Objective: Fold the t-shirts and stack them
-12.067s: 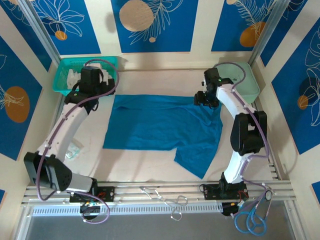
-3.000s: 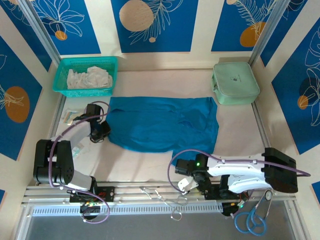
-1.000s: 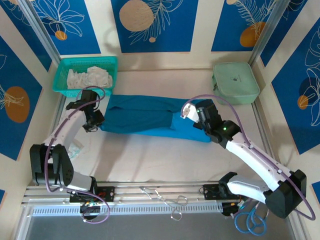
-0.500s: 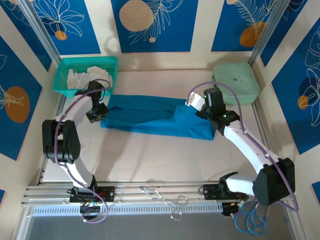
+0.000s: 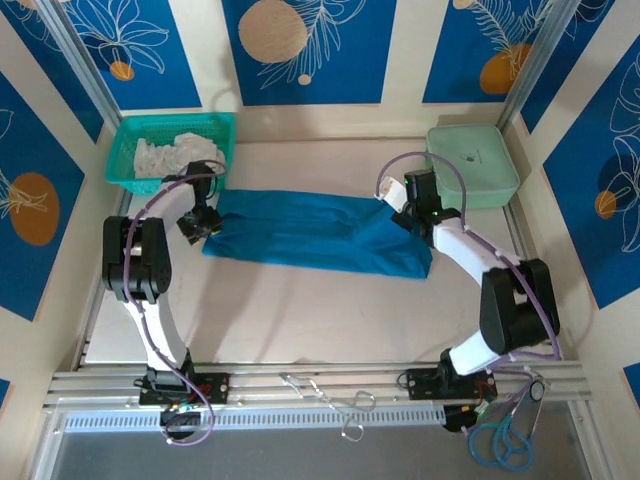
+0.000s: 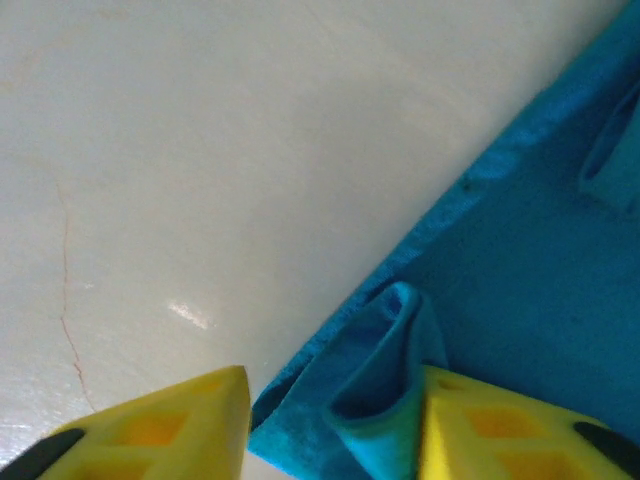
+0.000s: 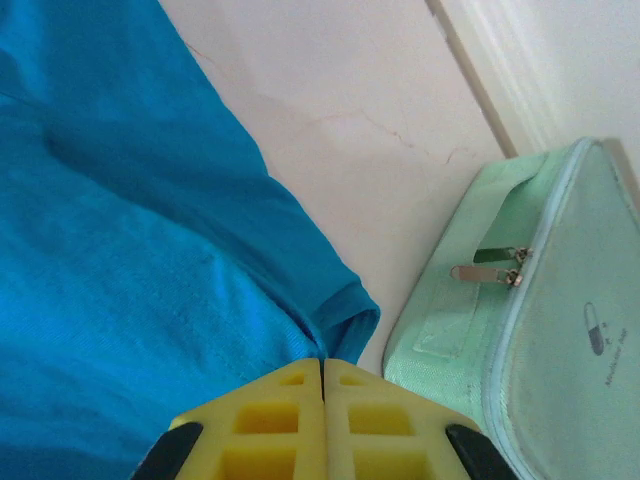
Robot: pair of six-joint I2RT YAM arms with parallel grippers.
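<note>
Across the table's (image 5: 300, 310) far half: shirt (image 5: 315, 232), soft, limp, best pinched at end corners. The left gripper (image 6: 333, 400) straddles one corner fold, jaws apart; the right gripper (image 7: 322, 365) sits closed at the other.

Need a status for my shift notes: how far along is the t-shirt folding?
Done: the t-shirt lies folded into a long band across the table. In hand: the left gripper is open around a loop of fabric at the band's left end, and the right gripper is shut at its far right corner. Left: probably folding the band crosswise into a compact packet, then stacking it.
</note>
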